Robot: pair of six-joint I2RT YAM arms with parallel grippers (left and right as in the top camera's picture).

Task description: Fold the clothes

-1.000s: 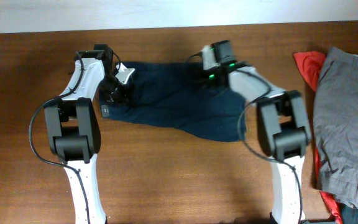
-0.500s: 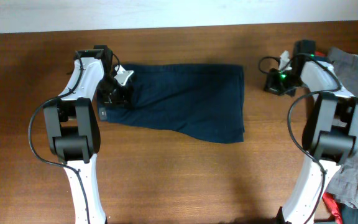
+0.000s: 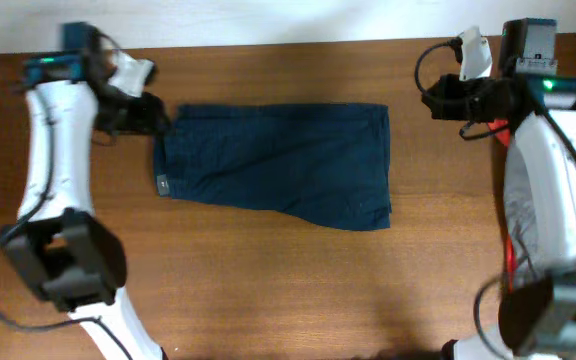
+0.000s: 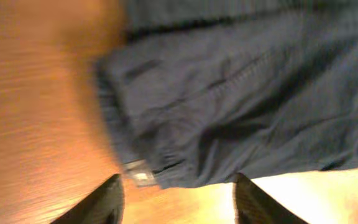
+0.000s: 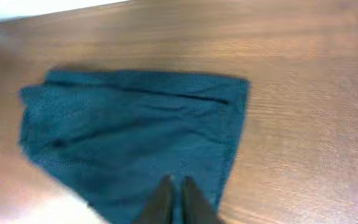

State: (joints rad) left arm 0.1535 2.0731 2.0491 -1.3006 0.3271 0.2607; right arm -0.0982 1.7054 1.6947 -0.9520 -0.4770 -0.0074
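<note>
Fig. Near: my left gripper, fingers spread wide and empty, by the tagged edge of the shorts. My right gripper, fingers pressed together, grips nothing. Beyond: the shorts lie flat on the table between both arms. The light tag is too blurred to read.

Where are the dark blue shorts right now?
In the overhead view, the shorts lie flat on the wooden table, toward its far edge, between the left gripper by their left end and the right gripper off to their right.
</note>
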